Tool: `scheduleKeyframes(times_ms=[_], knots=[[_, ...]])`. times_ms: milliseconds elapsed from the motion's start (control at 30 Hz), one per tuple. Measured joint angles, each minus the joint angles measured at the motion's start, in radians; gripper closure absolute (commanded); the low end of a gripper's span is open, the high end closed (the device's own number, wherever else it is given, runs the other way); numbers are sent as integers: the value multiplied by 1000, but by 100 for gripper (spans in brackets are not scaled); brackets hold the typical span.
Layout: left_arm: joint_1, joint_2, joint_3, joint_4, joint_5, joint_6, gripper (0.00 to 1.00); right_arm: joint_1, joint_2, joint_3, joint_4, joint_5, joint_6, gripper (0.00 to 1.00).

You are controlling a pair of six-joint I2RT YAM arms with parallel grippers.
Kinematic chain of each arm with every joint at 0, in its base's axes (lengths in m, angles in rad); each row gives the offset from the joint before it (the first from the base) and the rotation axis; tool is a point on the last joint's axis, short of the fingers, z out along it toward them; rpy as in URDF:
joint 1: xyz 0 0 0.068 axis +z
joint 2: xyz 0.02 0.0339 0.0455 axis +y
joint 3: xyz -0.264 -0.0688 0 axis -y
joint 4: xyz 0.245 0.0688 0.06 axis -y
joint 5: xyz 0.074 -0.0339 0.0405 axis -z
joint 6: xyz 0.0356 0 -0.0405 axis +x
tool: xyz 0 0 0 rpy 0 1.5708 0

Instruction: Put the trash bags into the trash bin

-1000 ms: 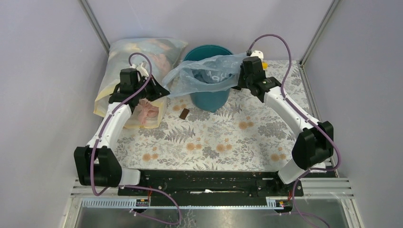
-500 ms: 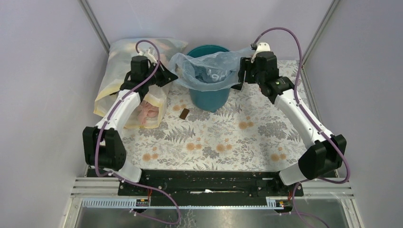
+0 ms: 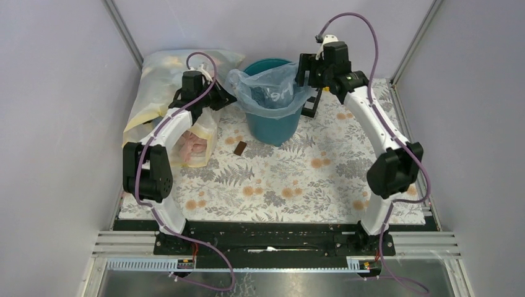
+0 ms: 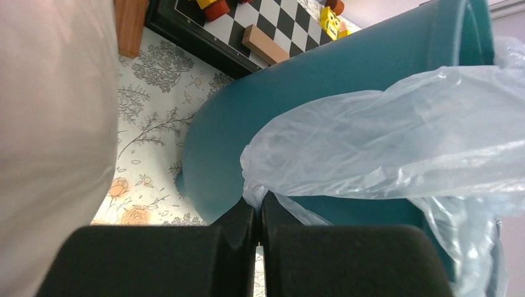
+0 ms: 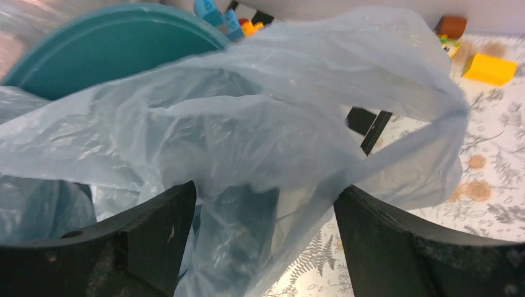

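Note:
The pale blue trash bag [image 3: 267, 88] is bunched over the mouth of the teal trash bin [image 3: 272, 127], its film hanging over the rim. My left gripper [image 3: 229, 98] is at the bin's left side. In the left wrist view this gripper [image 4: 257, 203] is shut on a pinch of the bag's [image 4: 384, 133] edge, against the bin wall [image 4: 291, 80]. My right gripper [image 3: 302, 75] hovers over the bin's right rim. Seen from the right wrist, it [image 5: 265, 213] stands open, and loose film [image 5: 260, 130] drapes between its fingers [image 5: 162, 232] without being pinched.
A large cloudy, yellow-edged bag [image 3: 158, 83] stuffed with items lies at the back left under the left arm. A small brown block [image 3: 240, 147] lies on the floral cloth before the bin. A black frame [image 3: 311, 105] and toy bricks [image 5: 489, 68] sit to the bin's right.
Both arms moved in toward the bin. The right gripper opened and let go of the bag, which went from stretched wide to gathered over the bin's mouth.

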Motion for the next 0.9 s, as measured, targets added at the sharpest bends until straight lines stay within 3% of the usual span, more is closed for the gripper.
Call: scheduleKeyframes(times_ms=[367,667,800,900], knots=[[-39,165,55,127,133,-36,96,-1,88,-6,-71,-50,84,46],[-77,198,64,200,230,-56,98,-27,-86,-171,-140,-74,174,52],[-99,176,24,216,250,-70,98,-17,-209,-253,-185,-76,225,44],[-117,106,-55,209,252,-72,98,9,-307,-344,-185,-75,251,45]])
